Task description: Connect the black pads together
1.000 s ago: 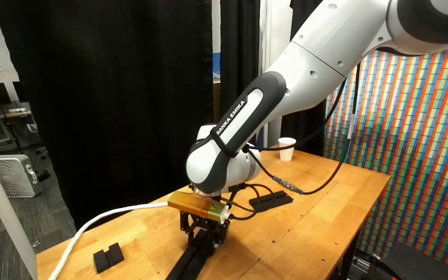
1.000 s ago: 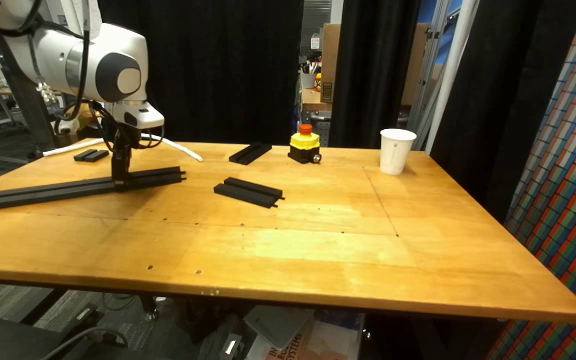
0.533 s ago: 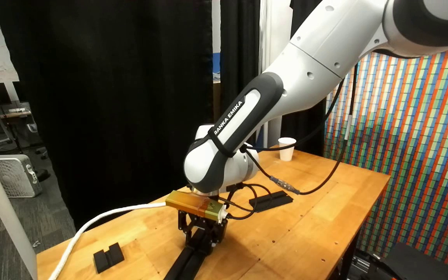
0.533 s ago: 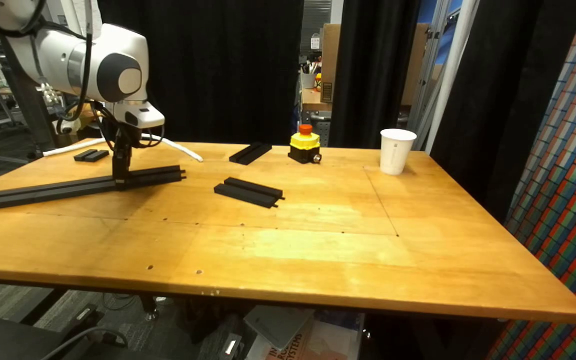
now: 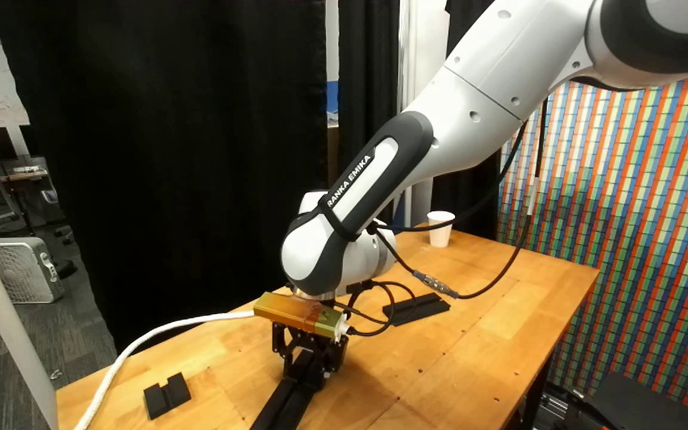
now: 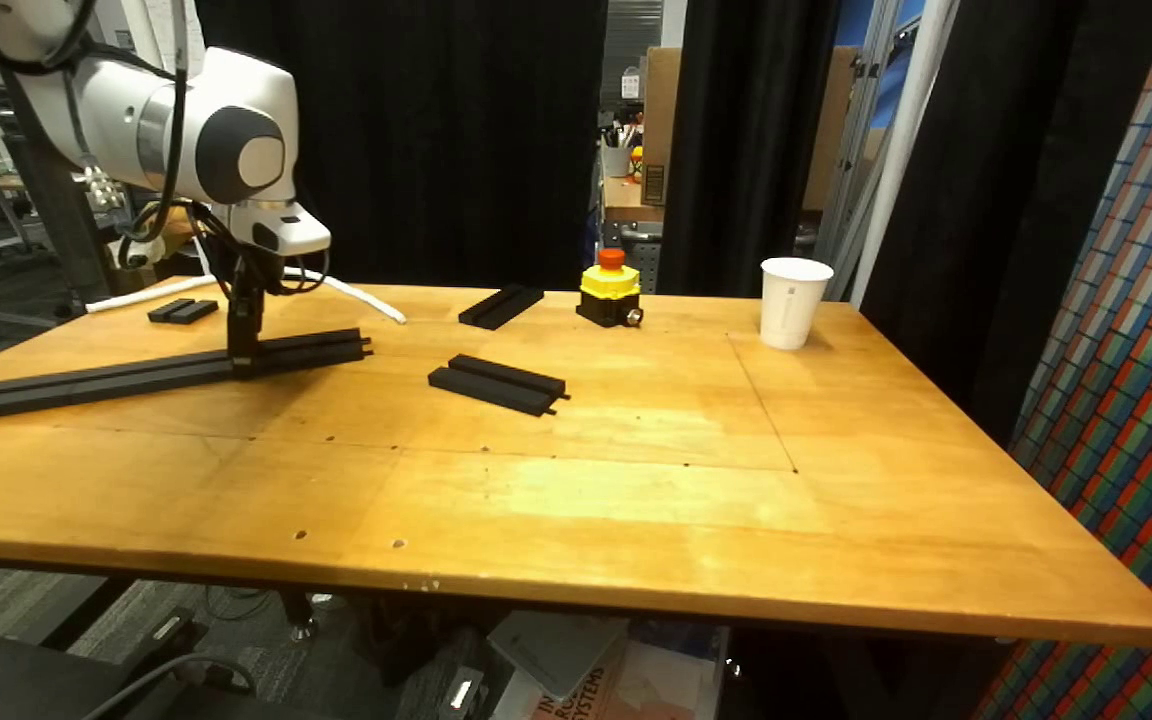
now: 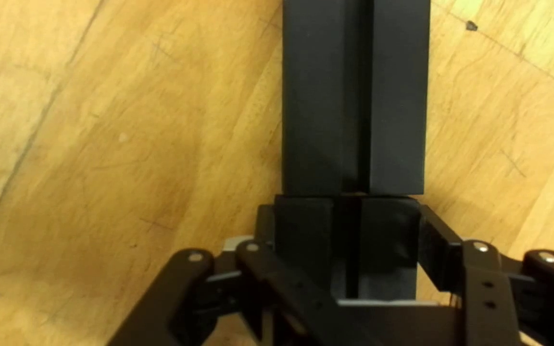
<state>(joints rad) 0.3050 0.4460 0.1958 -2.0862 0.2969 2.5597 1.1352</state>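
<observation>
Low in your wrist view, your tool (image 7: 346,230) grips a matte-black pad (image 7: 387,240), flat, grooved lengthwise. Its square end faces a second grooved pad (image 7: 397,96), higher in frame; you cannot tell whether they touch. Grainy, scratched wooden worktop (image 7: 113,168) spreads around. Mid-frame in an exterior view lies a pronged pad (image 6: 491,390).

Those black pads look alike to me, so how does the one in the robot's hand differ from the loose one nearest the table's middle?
The held pad is clamped in the hand; the loose pad lies ungripped. The held pad lines up end to end with a neighboring pad; the loose pad lies apart, at another angle. Both are black, grooved lengthwise and pronged at one end.
</observation>
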